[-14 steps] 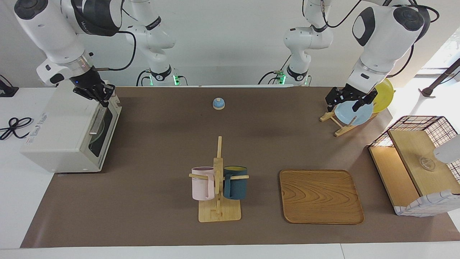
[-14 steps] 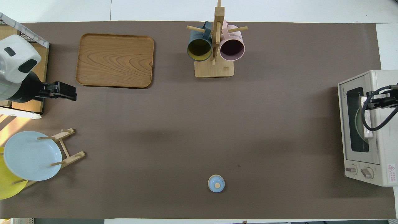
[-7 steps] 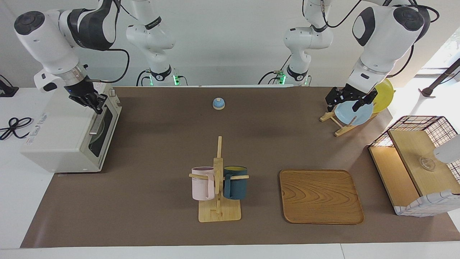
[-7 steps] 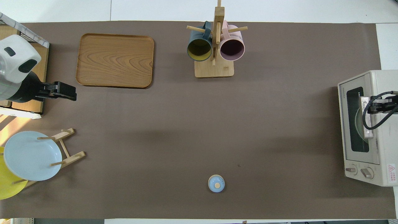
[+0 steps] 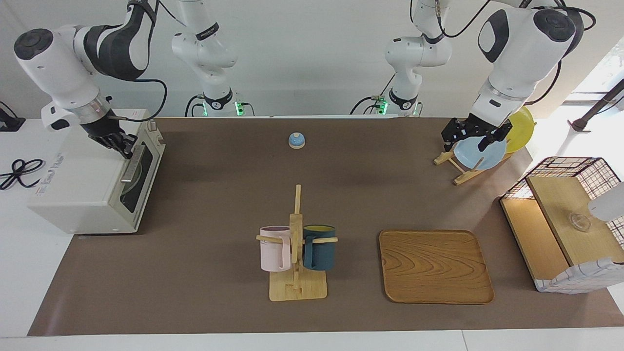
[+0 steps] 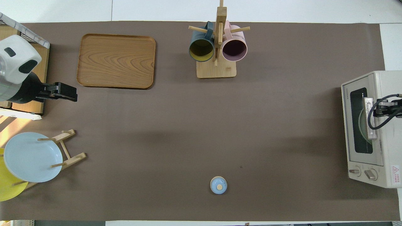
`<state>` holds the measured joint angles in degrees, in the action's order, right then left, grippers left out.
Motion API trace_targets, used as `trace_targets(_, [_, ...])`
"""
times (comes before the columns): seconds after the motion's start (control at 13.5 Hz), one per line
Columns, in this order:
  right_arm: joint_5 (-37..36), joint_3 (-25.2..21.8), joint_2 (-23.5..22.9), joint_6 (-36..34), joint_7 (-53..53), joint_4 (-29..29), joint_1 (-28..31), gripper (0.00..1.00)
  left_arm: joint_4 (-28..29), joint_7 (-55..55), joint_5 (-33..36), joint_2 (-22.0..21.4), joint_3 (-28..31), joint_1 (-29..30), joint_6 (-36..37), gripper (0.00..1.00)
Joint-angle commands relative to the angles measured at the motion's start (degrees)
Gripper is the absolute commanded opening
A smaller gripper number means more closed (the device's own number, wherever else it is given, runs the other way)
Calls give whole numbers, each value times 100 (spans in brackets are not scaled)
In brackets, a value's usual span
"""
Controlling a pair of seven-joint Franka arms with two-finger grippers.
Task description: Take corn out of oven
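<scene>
The cream-white oven point(image 5: 78, 190) point(image 6: 388, 163) stands at the right arm's end of the table with its dark glass door closed. Its silver bar handle point(image 5: 131, 165) point(image 6: 369, 119) runs along the door's top edge. The corn is hidden; through the glass only a pale round plate point(image 6: 361, 124) shows. My right gripper point(image 5: 122, 145) point(image 6: 380, 109) is shut, low over the oven's top front edge, right by the handle; I cannot tell whether it touches. My left gripper point(image 5: 470, 138) point(image 6: 69, 93) hangs open and holds nothing, over the table between the plate point(image 5: 480, 152) rack and the wooden tray.
A wooden mug tree point(image 5: 296, 253) with a pink and a dark blue mug stands mid-table, beside a wooden tray point(image 5: 435, 265). A small blue bell point(image 5: 296, 140) sits near the robots. A wire-and-wood basket box point(image 5: 565, 219) and a yellow plate point(image 5: 521, 122) are at the left arm's end.
My right gripper has drawn back from over the oven door toward the oven's top and come lower, staying shut. The left arm has not moved.
</scene>
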<state>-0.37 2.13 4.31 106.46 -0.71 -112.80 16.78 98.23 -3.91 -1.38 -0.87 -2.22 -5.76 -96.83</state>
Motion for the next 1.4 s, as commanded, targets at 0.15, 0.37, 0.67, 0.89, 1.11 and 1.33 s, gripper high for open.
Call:
trace_targets(0.15, [-34, 68, -9, 489, -52, -374, 97, 0, 73, 84, -55, -107, -24, 58, -38, 100])
trace_targets(0.37, [-34, 68, -36, 508, -17, -392, 97, 0, 73, 84, -55, -107, -24, 49, -38, 100])
trace_targets(0.67, [-34, 68, -62, 508, 177, -409, 89, 0, 73, 84, -55, -107, -24, 49, -38, 100])
trace_targets(0.89, [-34, 85, -45, 516, 177, -575, 18, 0, 73, 84, -55, -107, -24, 49, -38, 100])
trace_targets(1.11, [-7, 94, -53, 525, 159, -647, -69, 0, 73, 84, -55, -107, -24, 49, -38, 100])
trace_targets(1.33, [-7, 94, -124, 1093, 159, -996, -306, 0, 73, 84, -55, -107, -24, 58, -38, 100])
